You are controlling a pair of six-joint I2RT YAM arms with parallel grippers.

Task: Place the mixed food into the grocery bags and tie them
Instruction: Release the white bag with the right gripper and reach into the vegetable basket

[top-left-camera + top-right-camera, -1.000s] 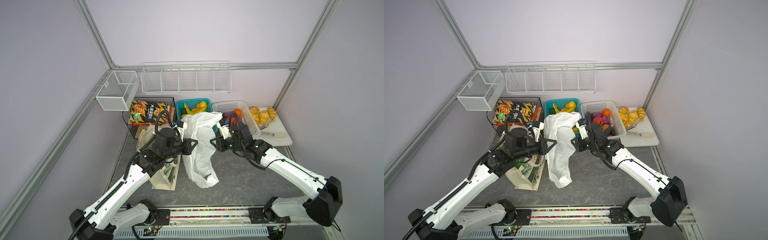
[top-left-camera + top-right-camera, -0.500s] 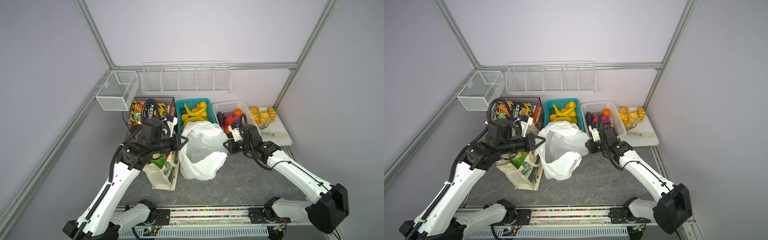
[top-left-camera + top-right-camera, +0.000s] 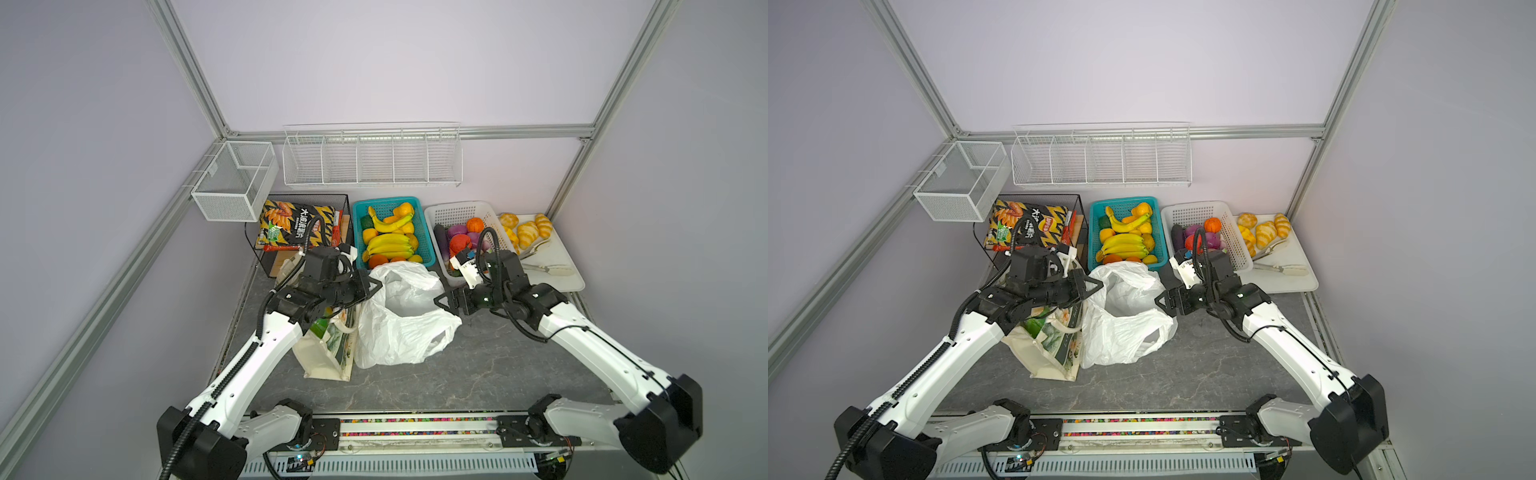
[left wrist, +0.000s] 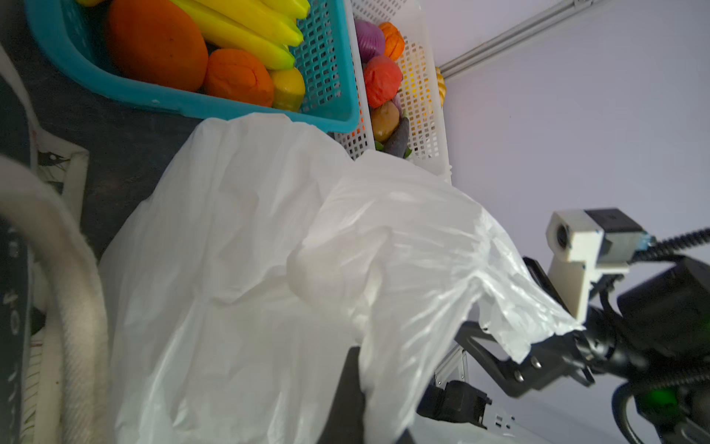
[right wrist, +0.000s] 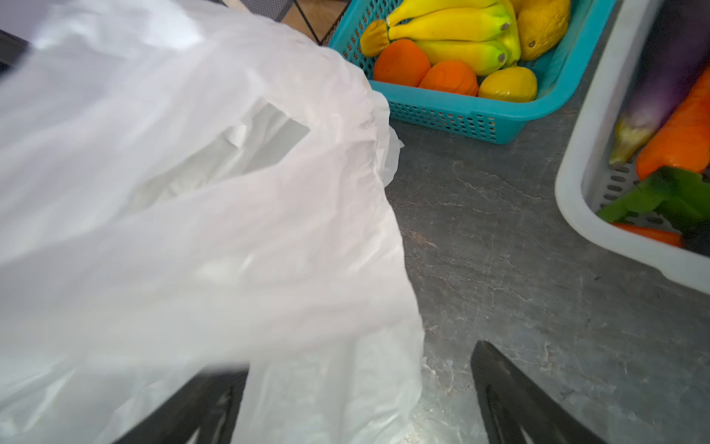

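Both top views, with the two wrist views

Your left gripper point(image 3: 374, 286) is pressed together on the left rim of the white plastic bag point(image 3: 399, 328) and holds that edge up off the grey tabletop point(image 3: 478, 374). The rest of the bag slumps on the table, its mouth gaping upward between your two arms.

Your right gripper point(image 3: 441, 300) stands at the bag's right rim with its jaws spread wide. In the right wrist view the plastic drapes over one finger point(image 5: 199, 403), while the other finger point(image 5: 518, 388) is bare above the table, so you pinch nothing on that side.

The cream canvas tote point(image 3: 320, 357) lies just left of the plastic bag, touching it and partly under your left arm. A green packet point(image 3: 319, 328) shows in its mouth.

The red tomato point(image 3: 459, 243) and purple onion point(image 3: 455, 230) sit among other toy vegetables in the white perforated basket point(image 3: 457, 212), at the back behind your right wrist. They are well apart from the tote and near the plastic bag.

The teal basket point(image 3: 424, 232) of bananas point(image 3: 388, 243) and oranges stands just behind the plastic bag. At the back left, the black-and-yellow chip bag point(image 3: 297, 222) leans in a black wire basket point(image 3: 259, 249). At the far right, croissants point(image 3: 528, 232) lie on a white tray point(image 3: 557, 266)
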